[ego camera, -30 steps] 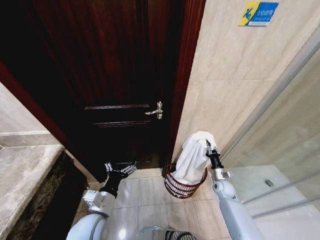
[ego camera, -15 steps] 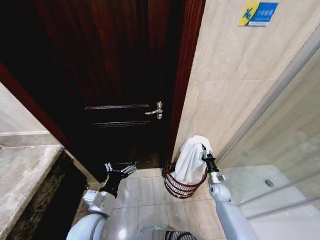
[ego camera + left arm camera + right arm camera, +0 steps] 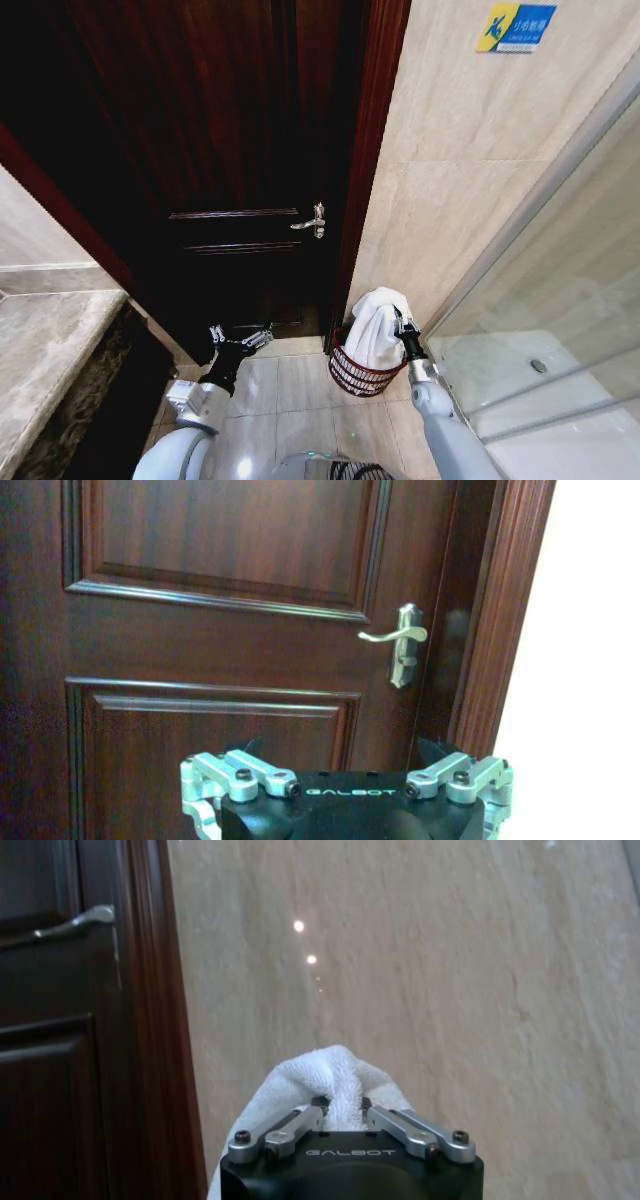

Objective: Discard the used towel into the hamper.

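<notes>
The white towel (image 3: 376,328) hangs bunched over the round reddish-brown hamper (image 3: 358,376), which stands on the floor against the beige wall. Its lower folds reach down inside the rim. My right gripper (image 3: 399,322) is shut on the towel's upper right side, just above the hamper. In the right wrist view the towel (image 3: 330,1076) bulges out between the closed fingers (image 3: 300,1125). My left gripper (image 3: 240,338) is parked low at the left, open, facing the dark door; its fingers (image 3: 240,769) stand spread in the left wrist view.
A dark wooden door (image 3: 240,150) with a silver handle (image 3: 315,220) fills the back, the handle (image 3: 400,641) also facing my left wrist. A glass shower screen (image 3: 560,300) stands at the right, a stone counter (image 3: 50,350) at the left. Tiled floor (image 3: 285,400) lies between.
My right gripper has moved down and to the left with the towel, lowering it further into the hamper. The left arm has not moved.
</notes>
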